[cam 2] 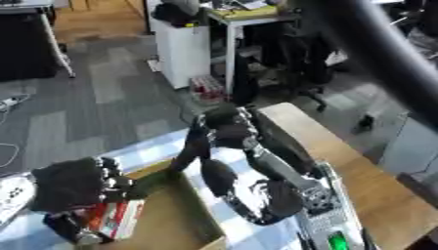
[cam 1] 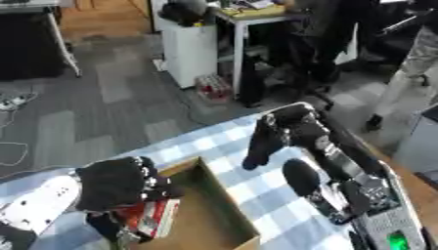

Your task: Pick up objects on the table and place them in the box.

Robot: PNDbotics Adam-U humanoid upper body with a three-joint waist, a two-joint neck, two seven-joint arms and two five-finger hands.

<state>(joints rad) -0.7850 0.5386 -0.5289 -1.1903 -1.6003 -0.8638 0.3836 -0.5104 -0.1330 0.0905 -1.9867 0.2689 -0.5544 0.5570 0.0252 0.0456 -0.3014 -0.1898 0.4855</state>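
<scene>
Left hand (cam 1: pixel 116 183) curls round a red and white packet (cam 1: pixel 152 217) over the box (cam 1: pixel 214 210); lower it inside, then let go. Right hand (cam 1: pixel 278 132) hangs relaxed, holding nothing.

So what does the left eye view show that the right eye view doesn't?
Only the left eye view shows the person's light trouser leg at the right edge. Only the right eye view shows a dark blurred bar across its upper right. Both show the left hand curled round a red and white packet over the cardboard box, the right hand above the checked tablecloth.
</scene>
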